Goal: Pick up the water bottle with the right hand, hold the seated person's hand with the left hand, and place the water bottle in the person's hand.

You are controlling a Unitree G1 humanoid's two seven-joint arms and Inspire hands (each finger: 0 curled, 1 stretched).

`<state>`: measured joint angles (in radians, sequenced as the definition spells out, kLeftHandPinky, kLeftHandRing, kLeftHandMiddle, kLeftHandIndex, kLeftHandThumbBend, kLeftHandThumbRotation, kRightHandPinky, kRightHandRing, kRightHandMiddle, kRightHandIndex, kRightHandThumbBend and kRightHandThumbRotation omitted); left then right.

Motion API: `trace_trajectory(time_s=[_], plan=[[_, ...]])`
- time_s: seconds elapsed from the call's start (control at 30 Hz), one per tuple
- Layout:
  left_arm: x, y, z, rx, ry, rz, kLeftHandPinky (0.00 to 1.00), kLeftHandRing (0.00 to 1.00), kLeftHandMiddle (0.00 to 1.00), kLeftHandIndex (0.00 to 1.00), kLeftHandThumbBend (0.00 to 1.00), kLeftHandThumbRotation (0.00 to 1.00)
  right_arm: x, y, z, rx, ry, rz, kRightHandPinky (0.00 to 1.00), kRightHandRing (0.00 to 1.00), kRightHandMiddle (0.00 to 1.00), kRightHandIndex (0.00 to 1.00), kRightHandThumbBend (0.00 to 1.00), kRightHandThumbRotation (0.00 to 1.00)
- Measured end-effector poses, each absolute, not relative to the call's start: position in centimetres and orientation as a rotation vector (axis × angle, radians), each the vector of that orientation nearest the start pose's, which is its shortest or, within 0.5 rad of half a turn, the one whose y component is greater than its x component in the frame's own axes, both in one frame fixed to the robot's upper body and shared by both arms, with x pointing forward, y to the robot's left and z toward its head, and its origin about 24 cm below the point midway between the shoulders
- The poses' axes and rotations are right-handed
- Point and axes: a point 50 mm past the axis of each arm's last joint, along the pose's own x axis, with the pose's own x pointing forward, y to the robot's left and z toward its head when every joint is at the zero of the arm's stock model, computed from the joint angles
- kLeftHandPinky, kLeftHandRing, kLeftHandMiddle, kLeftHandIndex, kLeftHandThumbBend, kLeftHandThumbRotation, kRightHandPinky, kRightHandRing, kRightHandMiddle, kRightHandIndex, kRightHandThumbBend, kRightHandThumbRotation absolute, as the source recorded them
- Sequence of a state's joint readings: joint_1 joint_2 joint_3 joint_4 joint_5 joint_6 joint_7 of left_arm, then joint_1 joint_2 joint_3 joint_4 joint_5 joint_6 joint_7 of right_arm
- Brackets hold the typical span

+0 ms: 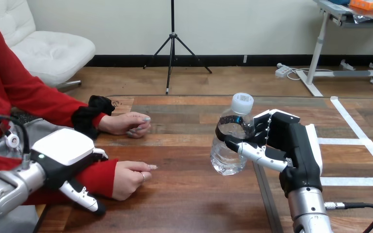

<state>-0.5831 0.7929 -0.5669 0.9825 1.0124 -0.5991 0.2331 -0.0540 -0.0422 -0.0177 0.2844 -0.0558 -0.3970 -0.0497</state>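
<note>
Wooden table (184, 199), clear crinkled water bottle (226, 161)

Place: you're looking at a robotics lab test station.
Table (184, 204): wooden, with white tape lines (353, 124) marked out by its right edge.
Arms: silver left forearm (5, 191) at your near left corner, right forearm (311, 208) near right.
Person (14, 87): seated at the left edge.

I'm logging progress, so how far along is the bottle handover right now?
Done: the right hand is curled round the bottle, upright on the right. In hand: the left hand lies over the sleeve behind the person's nearer hand; whether it grips, I cannot tell. Left: carrying the bottle across and placing it in that hand, which rests on the table holding nothing.
</note>
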Motion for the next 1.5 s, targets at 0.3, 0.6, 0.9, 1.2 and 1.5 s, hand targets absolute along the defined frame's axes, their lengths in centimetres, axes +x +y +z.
trace_trajectory(time_s=[0.3, 0.6, 0.9, 1.2, 1.5], plan=[[31.1, 27.0, 3.3, 1.792, -0.047, -0.649, 0.43, 0.49, 0.57, 0.61, 1.0, 0.57, 25.7, -15.8, 3.3, -0.091, -0.189, -0.033, 0.2, 0.24, 0.31, 0.33, 0.78, 0.0], [31.5, 26.6, 3.2, 1.756, -0.046, -0.622, 0.34, 0.4, 0.47, 0.52, 1.0, 0.43, 25.8, -15.8, 3.9, -0.091, -0.216, -0.033, 0.2, 0.24, 0.31, 0.33, 0.78, 0.0], [31.5, 26.2, 3.1, 1.695, -0.051, -0.601, 0.35, 0.4, 0.46, 0.49, 0.92, 0.32, 25.8, -15.8, 4.2, -0.09, -0.226, -0.033, 0.2, 0.24, 0.31, 0.32, 0.78, 0.0], [31.5, 25.9, 3.2, 1.644, -0.059, -0.609, 0.37, 0.41, 0.46, 0.48, 0.84, 0.23, 25.9, -15.8, 4.2, -0.09, -0.215, -0.032, 0.2, 0.24, 0.31, 0.32, 0.78, 0.0], [31.4, 25.6, 3.2, 1.61, -0.074, -0.611, 0.37, 0.4, 0.44, 0.46, 0.81, 0.17, 25.9, -15.7, 4.1, -0.109, -0.213, -0.034, 0.2, 0.24, 0.31, 0.33, 0.79, 0.0]])
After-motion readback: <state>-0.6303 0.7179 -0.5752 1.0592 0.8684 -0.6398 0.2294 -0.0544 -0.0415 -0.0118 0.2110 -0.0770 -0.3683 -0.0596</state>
